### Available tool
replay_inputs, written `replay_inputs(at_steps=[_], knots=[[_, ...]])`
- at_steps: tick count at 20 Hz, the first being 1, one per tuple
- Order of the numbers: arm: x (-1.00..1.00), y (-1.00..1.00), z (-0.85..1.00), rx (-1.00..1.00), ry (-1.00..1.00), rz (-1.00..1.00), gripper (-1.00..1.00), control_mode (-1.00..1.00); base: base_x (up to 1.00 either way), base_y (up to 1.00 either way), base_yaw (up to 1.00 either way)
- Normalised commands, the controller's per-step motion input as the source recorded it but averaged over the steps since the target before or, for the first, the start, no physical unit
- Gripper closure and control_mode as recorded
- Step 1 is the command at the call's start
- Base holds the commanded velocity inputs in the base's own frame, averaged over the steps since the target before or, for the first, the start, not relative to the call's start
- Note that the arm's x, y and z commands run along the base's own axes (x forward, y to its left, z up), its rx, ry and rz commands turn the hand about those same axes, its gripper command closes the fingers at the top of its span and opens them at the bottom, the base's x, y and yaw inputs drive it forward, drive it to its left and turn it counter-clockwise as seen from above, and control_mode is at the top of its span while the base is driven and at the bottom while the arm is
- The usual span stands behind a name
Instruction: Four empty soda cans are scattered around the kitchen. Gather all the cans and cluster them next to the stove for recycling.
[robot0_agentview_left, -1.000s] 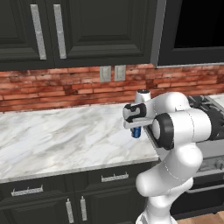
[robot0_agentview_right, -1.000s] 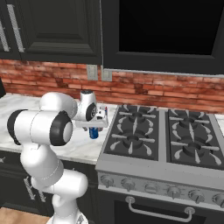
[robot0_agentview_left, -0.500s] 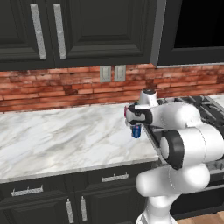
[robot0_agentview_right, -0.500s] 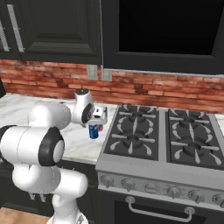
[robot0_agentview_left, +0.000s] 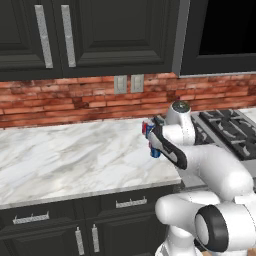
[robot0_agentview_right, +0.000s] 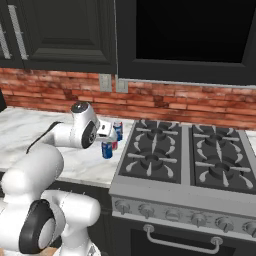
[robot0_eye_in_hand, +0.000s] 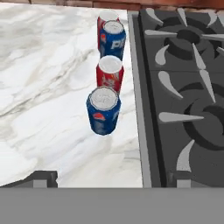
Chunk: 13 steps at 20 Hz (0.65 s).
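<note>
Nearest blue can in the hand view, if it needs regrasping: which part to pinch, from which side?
Judging by its pose, grip the nearest blue can across its round body, coming from above. It stands upright, with a red can close behind and the stove to one side, so close the fingers along the free counter side.

End effector (robot0_agentview_right: 109, 133) has let go of nearest blue can (robot0_eye_in_hand: 103, 110) & risen; jaws wider now.

Glossy white rounded arm (robot0_agentview_left: 210, 170) with dark joint bands, round grey wrist cap, black cable
</note>
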Motion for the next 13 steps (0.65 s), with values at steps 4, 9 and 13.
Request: replay_inputs(at_steps=[4, 9, 13], knots=[[-0.3, 0.0, 0.55, 0.0, -0.09, -0.09, -1.0, -1.0, 0.0, 0.0, 0.0], [-0.32, 0.0, 0.46, 0.0, -0.08, -0.04, -1.0, -1.0, 0.0, 0.0, 0.0], [-0.41, 0.0, 0.43, 0.0, -0.04, -0.01, -1.0, -1.0, 0.0, 0.0, 0.0]])
